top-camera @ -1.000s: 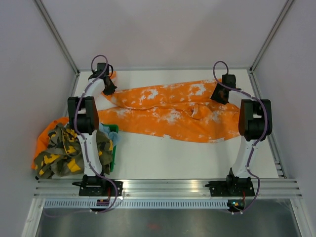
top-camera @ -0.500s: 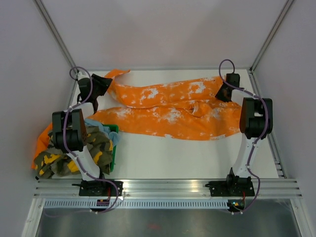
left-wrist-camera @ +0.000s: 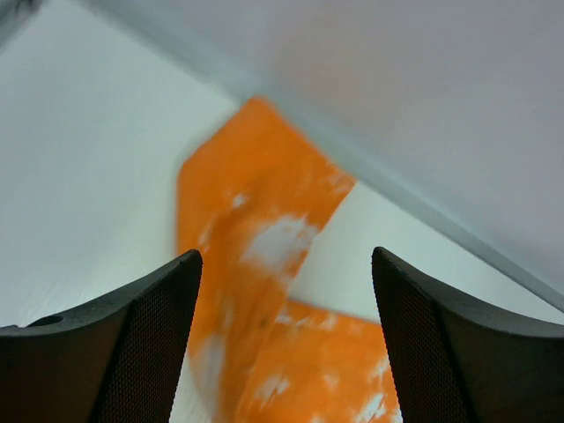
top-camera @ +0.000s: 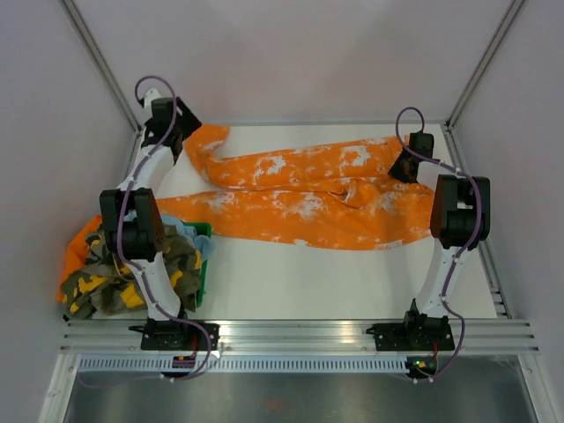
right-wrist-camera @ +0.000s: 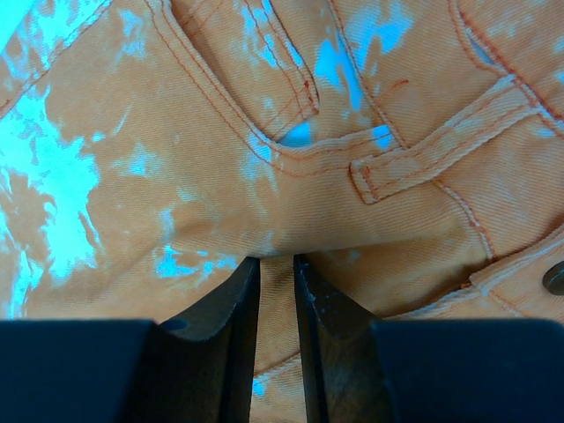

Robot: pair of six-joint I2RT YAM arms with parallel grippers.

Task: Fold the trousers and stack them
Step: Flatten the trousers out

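The left pincer (left-wrist-camera: pixel 284 256) stands spread wide with nothing between its fingers, hanging over the far left corner of the worktop (top-camera: pixel 308 282) above the narrow hem end of one trouser leg; the right pincer (right-wrist-camera: pixel 275 260) has its fingers pressed almost together, pinching a raised fold of the orange cloth close to the waistband, beside a belt loop (right-wrist-camera: pixel 423 159) and a pocket seam; a small metal button (right-wrist-camera: pixel 555 278) shows at the right edge of that wrist view; the trousers (top-camera: pixel 300 198) lie stretched flat across the far half of the worktop, waist at the right under the right pincer, both legs running leftward, the farther leg ending at the left rear corner and the nearer one reaching toward the left edge; the cloth is bright orange mottled with white splotches; at the near left a camouflage garment (top-camera: pixel 115 282) is heaped over a green bin (top-camera: pixel 204 236), with a light blue cloth (top-camera: pixel 185 231) showing just beside it.
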